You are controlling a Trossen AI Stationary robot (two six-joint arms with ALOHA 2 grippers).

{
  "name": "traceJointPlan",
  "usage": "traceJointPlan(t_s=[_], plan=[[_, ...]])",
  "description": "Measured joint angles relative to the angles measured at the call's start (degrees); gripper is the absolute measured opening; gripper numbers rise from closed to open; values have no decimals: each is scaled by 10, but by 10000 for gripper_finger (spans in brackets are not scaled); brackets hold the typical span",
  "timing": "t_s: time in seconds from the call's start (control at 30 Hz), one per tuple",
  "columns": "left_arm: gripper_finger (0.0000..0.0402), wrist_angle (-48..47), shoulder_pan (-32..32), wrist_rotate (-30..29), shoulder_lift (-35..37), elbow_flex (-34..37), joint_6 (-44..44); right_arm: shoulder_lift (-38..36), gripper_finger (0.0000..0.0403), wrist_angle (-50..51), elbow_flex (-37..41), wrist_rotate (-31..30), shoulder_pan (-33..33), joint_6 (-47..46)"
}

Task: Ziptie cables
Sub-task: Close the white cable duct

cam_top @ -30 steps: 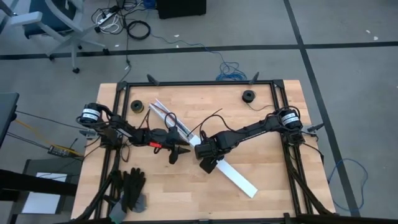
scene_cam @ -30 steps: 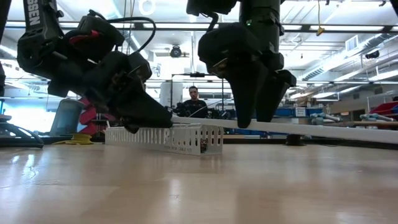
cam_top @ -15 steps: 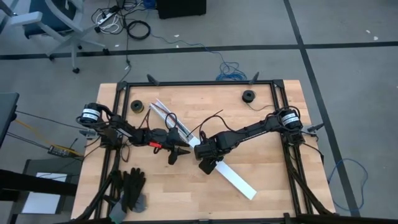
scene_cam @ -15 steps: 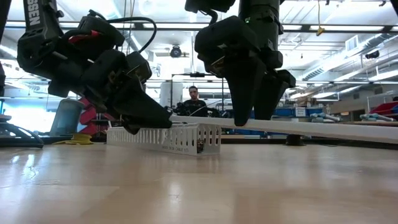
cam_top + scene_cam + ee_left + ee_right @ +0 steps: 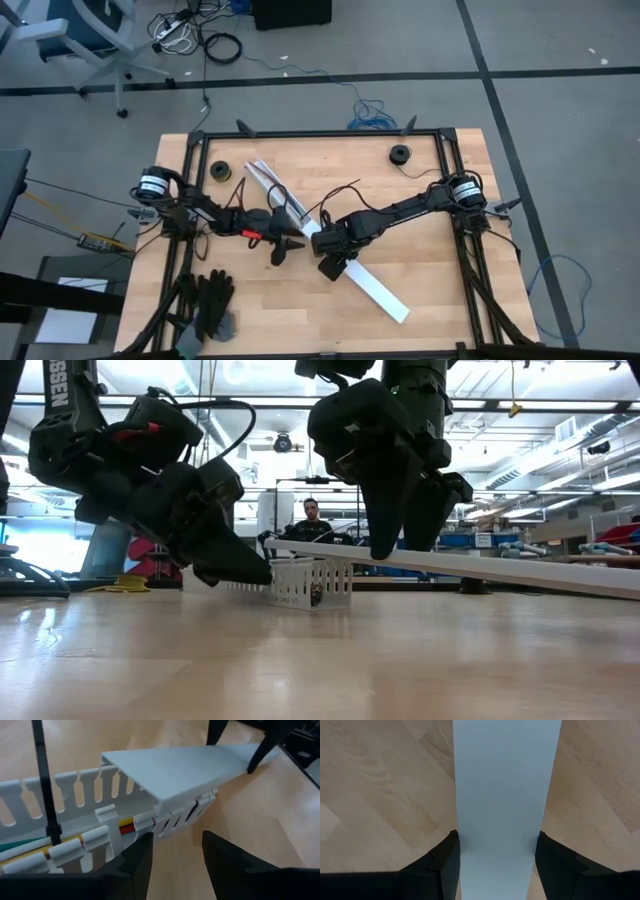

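A white slotted channel [image 5: 285,195] lies on the table. Inside it lie the cables [image 5: 125,826], yellow, red, green and white, and a black zip tie [image 5: 45,785] stands up from them. A long white cover strip [image 5: 375,290] runs from the channel's end toward the near right. My right gripper [image 5: 497,865] is shut on that strip close to the channel. My left gripper [image 5: 176,860] stands open and low beside the channel's side wall [image 5: 115,852], with nothing between its fingers. My left gripper: I cannot tell whether one finger [image 5: 140,865] touches the channel's side wall. My right gripper pinches the cover strip by its two long edges [image 5: 457,820], near the strip's channel end. Its fingers come from above, pointing down, and lie across the strip. One end of the strip [image 5: 150,790] rests on the channel's end.
Two black rolls [image 5: 220,171] [image 5: 400,154] sit near the far edge. Black gloves [image 5: 210,300] lie at the near left. Black frame rails [image 5: 445,170] border the table. A person [image 5: 312,525] sits in the room behind. Bare wood [image 5: 300,310] shows near the front.
My left gripper has dipped a little toward the table beside the channel. My right gripper has tipped slightly with the cover strip, and the strip's end has shifted a bit farther over the channel's end.
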State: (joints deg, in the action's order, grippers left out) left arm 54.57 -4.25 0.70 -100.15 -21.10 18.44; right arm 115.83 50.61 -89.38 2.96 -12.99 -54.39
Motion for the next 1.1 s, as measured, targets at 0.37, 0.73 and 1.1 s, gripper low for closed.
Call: traceJointPlan(t_s=[0.37,0.73,1.1], plan=[[147,-1,0,-14,0,-21,-1,0,210,-1,0,-2,0,-11],[147,-3,0,5,0,-23,6,0,251,-11,0,-36,1,-17],[147,-52,0,17,0,-23,15,0,231,-11,-1,-39,-2,-16]])
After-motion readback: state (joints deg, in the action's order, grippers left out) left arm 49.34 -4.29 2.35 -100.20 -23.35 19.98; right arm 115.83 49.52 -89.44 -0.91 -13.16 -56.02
